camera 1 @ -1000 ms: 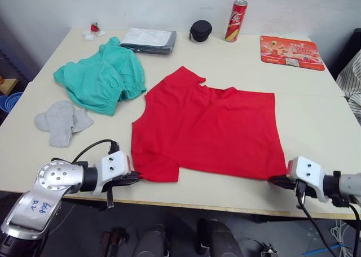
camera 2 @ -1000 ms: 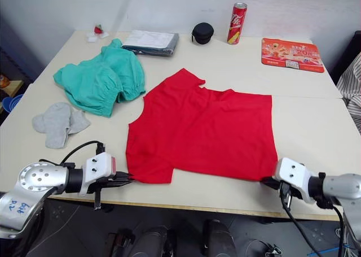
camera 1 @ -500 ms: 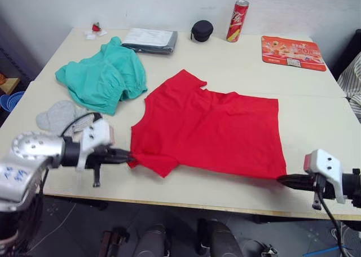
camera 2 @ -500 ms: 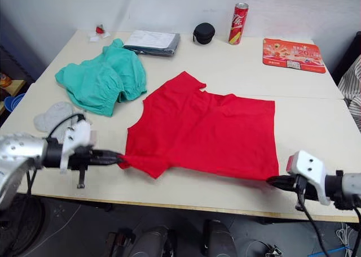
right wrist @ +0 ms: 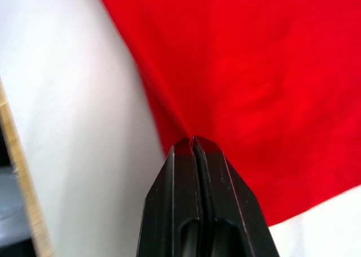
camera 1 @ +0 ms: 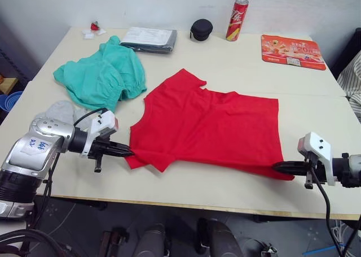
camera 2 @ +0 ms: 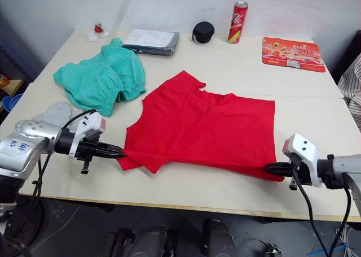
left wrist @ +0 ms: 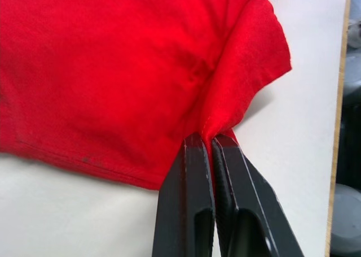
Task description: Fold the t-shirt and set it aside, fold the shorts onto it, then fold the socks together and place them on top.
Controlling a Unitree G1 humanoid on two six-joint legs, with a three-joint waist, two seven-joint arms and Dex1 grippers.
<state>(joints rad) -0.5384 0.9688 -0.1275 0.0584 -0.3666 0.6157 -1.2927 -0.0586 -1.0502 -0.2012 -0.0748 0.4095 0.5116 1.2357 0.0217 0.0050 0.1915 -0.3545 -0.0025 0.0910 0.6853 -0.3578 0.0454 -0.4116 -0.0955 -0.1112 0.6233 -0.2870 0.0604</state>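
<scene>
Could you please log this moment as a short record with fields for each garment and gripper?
t-shirt: near edge lifted off the table, the rest lying flat, both near corners pinched
left gripper: shut on the sleeve-side corner
right gripper: shut on the hem-side corner
shorts: bunched, unfolded, far left of the t-shirt
socks: near the left arm, partly hidden, unfolded
</scene>
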